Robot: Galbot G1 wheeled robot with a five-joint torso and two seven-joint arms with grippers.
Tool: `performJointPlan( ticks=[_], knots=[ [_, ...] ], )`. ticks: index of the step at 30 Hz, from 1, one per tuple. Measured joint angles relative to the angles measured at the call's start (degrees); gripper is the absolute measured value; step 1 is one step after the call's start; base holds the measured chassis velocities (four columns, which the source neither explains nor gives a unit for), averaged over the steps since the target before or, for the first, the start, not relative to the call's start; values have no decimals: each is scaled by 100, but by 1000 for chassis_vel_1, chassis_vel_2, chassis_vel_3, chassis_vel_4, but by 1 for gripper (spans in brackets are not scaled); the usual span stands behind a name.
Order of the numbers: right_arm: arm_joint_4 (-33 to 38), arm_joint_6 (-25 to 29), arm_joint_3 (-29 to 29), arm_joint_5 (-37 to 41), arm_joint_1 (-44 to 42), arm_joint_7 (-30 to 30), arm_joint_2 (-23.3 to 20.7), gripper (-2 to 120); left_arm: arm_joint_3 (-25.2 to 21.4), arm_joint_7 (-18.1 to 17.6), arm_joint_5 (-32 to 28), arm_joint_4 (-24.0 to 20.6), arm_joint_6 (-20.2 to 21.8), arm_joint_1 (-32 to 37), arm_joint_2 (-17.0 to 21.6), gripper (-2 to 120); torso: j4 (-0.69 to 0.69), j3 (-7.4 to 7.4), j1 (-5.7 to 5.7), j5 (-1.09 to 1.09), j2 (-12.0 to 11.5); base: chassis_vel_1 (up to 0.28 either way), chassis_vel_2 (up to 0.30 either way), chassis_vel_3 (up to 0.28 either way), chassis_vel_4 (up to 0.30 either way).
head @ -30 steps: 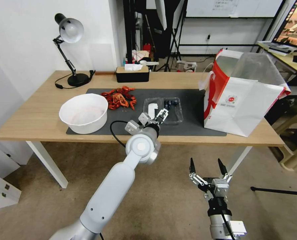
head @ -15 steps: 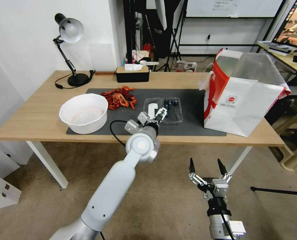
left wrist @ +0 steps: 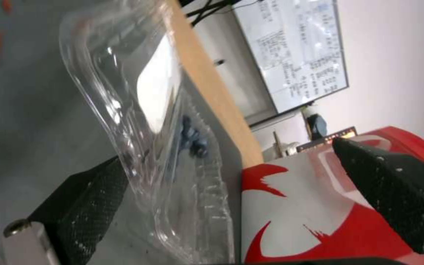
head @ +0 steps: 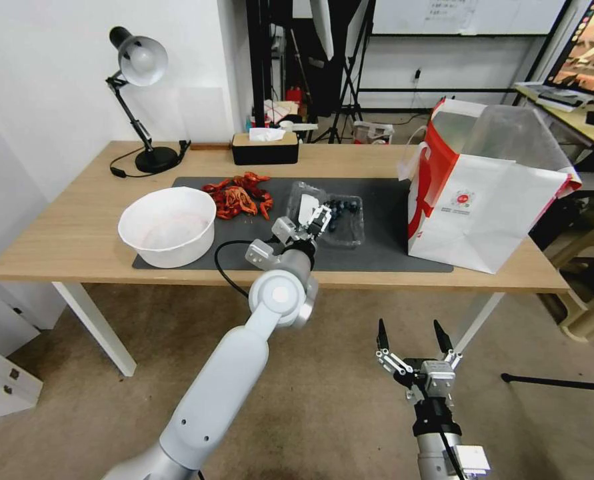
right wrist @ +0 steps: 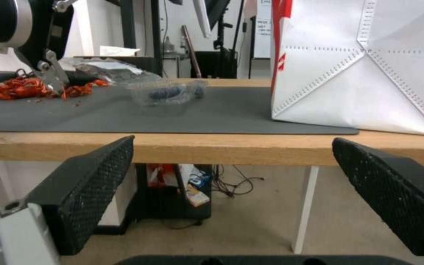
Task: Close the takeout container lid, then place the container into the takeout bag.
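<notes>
No words or numbers can be read; the takeout bag bears a small round red logo, its lettering illegible.

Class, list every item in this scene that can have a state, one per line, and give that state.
lid: part-raised, tilted up off the mat
takeout container: open, berries inside
takeout bag: upright, mouth open
left end effector: open, at the lid
right end effector: open, around table height
white bowl: upright
desk lamp: off
</notes>
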Motion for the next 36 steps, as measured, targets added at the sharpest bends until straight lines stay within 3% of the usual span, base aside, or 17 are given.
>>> performJointPlan(
  ticks=[7,11,26,36],
  knots=[
    [27,9,9,-12,-32,2,-18,100,102,392,443,-75,13,83,146,100,0,0,0,1,0,0,0,0,0],
    [69,40,30,-53,-86,12,-32,100,343,975,1084,-9,53,15,283,100,0,0,0,0,0,0,0,0,0],
    [142,125,80,-121,-182,24,-11,100,711,1614,1458,445,95,-518,336,100,0,0,0,1,0,0,0,0,0],
    [162,123,108,-133,-178,91,-12,100,910,1703,1498,654,274,-718,213,100,0,0,0,1,0,0,0,0,0]
  ],
)
